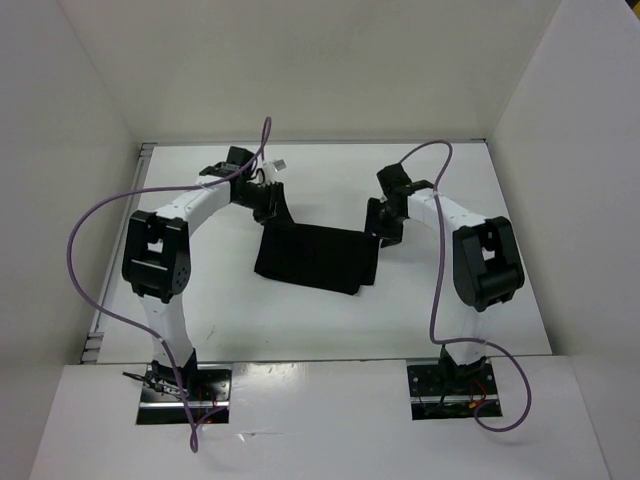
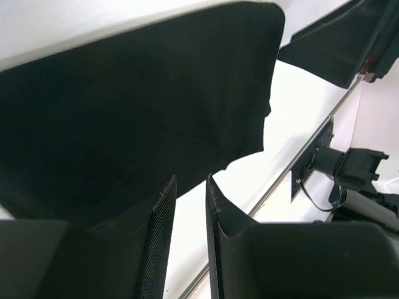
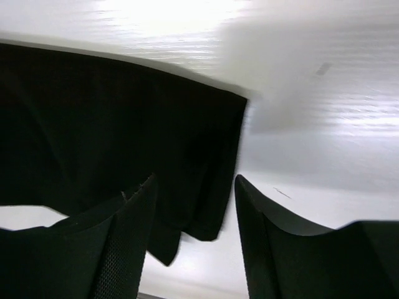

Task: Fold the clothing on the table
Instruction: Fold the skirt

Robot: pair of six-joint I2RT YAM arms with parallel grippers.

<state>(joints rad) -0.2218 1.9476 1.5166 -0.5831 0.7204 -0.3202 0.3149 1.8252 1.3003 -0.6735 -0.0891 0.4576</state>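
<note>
The clothing (image 1: 315, 258) lies in the middle of the tabletop (image 1: 220, 320). Its long axis runs left to right, roughly parallel to the far edge. The left pincer (image 2: 191, 185) is at its far left corner, its fingers narrowly parted with bare tabletop showing between them. The right pincer (image 3: 196, 180) stands at its right end, spread wide and gripping nothing.

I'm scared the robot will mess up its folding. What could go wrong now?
1. The right pincer stands open at the edge of the clothing; pulling away, a finger might snag and drag it.
2. The left pincer is open by the far corner, so it could pinch only one layer or miss.
3. The clothing lies skewed on the table; another fold might come out lopsided.
</note>
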